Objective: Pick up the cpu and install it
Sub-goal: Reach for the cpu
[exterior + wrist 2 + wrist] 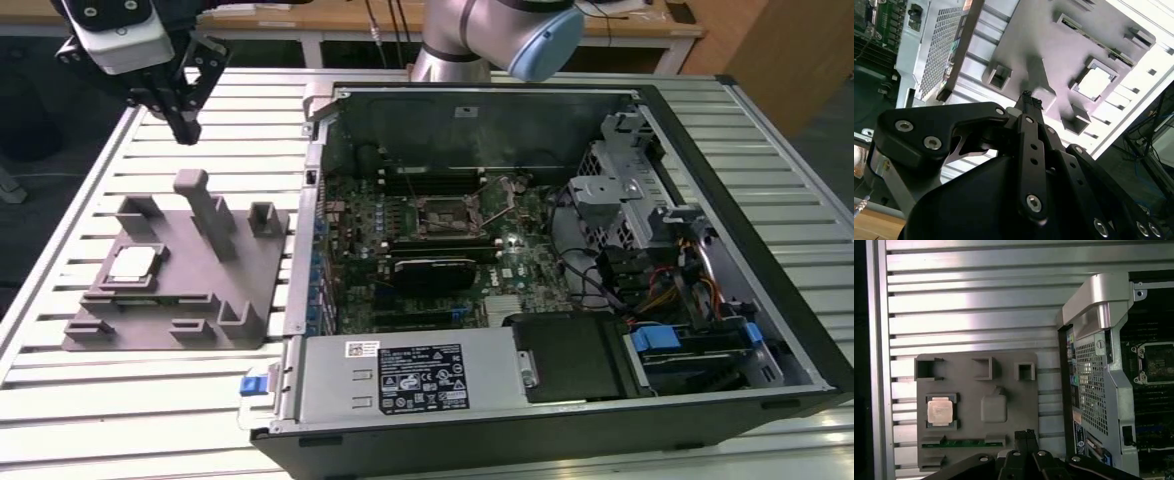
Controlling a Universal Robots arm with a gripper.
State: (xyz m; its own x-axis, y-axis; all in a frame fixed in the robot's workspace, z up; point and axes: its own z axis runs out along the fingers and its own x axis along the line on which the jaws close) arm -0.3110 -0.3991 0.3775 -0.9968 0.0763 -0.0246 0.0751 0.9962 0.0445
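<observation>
- Claw [183,126] looks pinched shut with nothing in it, hanging up near the grey fixture [200,300].
- Yep, cpu [134,264] sits in a fixture pocket, well apart from it.

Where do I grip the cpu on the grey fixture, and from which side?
Come from straight above: the cpu lies flat, seated in a pocket of the grey fixture. Pinch the two opposite edges not flanked by the pocket's raised tabs, probably; only those thin edges look reachable.
</observation>
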